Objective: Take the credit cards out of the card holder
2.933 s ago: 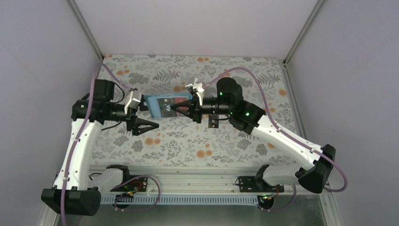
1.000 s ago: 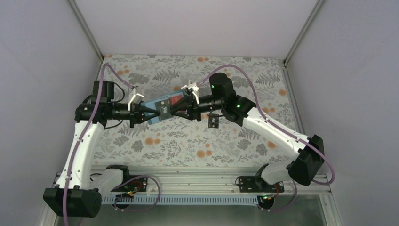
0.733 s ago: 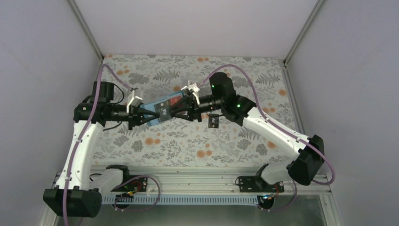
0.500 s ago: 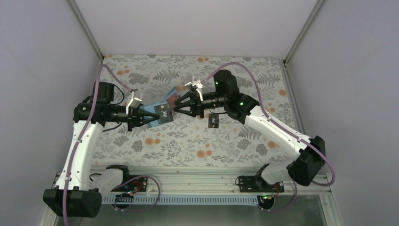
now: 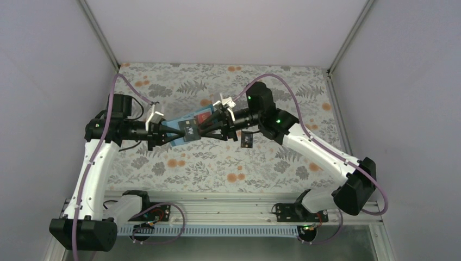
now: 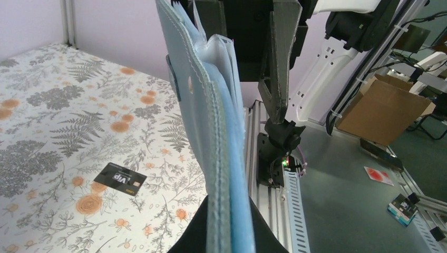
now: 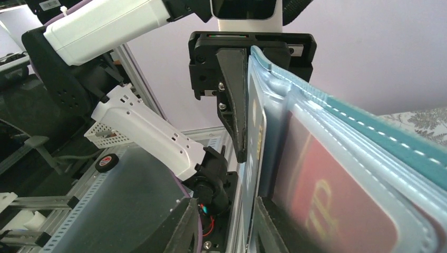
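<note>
The teal-blue card holder (image 5: 179,129) hangs in the air over the flowered cloth, and my left gripper (image 5: 169,134) is shut on its left edge. In the left wrist view the card holder (image 6: 221,132) stands edge-on between my left gripper's (image 6: 227,208) jaws. A red card (image 5: 204,117) and a dark card (image 5: 189,130) sit in its pockets. My right gripper (image 5: 200,129) is open at the holder's right side. In the right wrist view its fingers (image 7: 224,201) straddle the leaf with the dark card (image 7: 258,137), beside the red card (image 7: 337,211). A black card (image 5: 247,140) lies on the cloth.
The black card (image 6: 122,179) lies under the right arm. The flowered cloth (image 5: 206,163) covers the table to the pale walls at the back and both sides. An aluminium rail (image 5: 217,206) with the arm bases runs along the near edge.
Half a second ago my right gripper had drawn back to the right with its jaws wider. It has since come back onto the holder's right side. The left gripper keeps its hold.
</note>
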